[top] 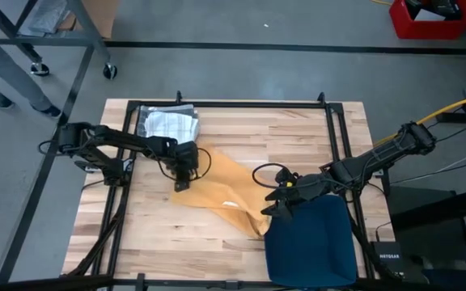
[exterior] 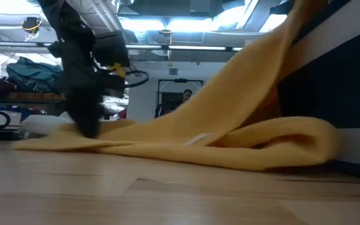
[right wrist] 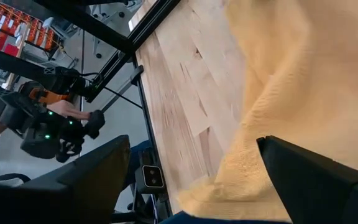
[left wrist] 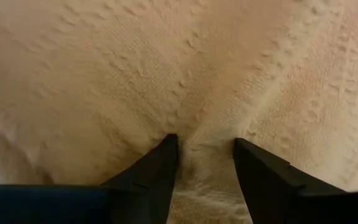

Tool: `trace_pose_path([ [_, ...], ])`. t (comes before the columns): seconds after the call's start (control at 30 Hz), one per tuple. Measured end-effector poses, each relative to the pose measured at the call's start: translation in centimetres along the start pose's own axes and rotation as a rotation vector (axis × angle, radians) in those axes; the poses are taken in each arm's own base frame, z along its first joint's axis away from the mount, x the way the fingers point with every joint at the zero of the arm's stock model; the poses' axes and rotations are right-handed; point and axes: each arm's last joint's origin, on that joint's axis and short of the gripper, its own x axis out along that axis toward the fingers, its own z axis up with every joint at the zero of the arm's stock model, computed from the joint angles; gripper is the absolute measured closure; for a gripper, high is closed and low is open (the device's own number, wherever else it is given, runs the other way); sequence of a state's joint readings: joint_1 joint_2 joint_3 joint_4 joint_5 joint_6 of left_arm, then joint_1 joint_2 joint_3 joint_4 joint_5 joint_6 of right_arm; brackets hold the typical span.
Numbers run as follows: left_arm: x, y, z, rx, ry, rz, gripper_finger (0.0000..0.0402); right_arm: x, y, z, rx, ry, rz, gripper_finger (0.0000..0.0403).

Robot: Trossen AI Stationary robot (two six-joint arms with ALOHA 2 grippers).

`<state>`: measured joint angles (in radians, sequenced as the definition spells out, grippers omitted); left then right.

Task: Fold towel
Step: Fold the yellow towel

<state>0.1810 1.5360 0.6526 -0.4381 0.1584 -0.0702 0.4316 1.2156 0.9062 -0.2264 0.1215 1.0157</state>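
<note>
Left claw sits down on the yellow towel near the table center, on the towel's left end. Its fingers are pressed into the cloth w/ a small ridge of fabric bunched between them, so it's pinching the towel, not fully closed. Low view shows that arm planted on the flat part of the cloth.

Right claw is toward the right side of the table, just beside the towel's right end; fingers spread wide, nothing clamped between them, cloth edge lying in the gap below.

Towel lies crumpled diag. across the middle of the table, left part flat on the wood; its right end rises up against a dark blue bin that sits at the near right corner. Low view: towel slopes upward to the right w/ a rolled fold at the bottom.

Folded grey-white cloth rests by the far left corner, apart from the towel.

Person's hand shows beyond the table edge in the right wrist view.
</note>
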Motion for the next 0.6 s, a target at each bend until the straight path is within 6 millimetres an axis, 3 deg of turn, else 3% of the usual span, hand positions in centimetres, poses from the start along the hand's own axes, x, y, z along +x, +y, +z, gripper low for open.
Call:
trace_pose_path([
  [0.2,-0.7,-1.1,-3.0,-0.151,0.298,-0.201,0.0247,0.0,0.0,0.0,0.000,-0.001,0.000,0.0040],
  [0.37,-1.2,-2.7,-4.2,-0.211,0.420,-0.293,0.0247,0.0,0.0,0.1,0.000,-0.023,-0.015,0.0040],
  [0.5,-1.1,-3.8,-4.4,-0.191,0.436,-0.291,0.0247,0.0,-0.1,0.1,-0.003,-0.022,-0.017,0.0040],
  [0.6,-0.8,-4.4,-3.7,-0.131,0.348,-0.322,0.0247,0.0,-0.1,0.1,-0.003,-0.023,-0.016,0.0040],
])
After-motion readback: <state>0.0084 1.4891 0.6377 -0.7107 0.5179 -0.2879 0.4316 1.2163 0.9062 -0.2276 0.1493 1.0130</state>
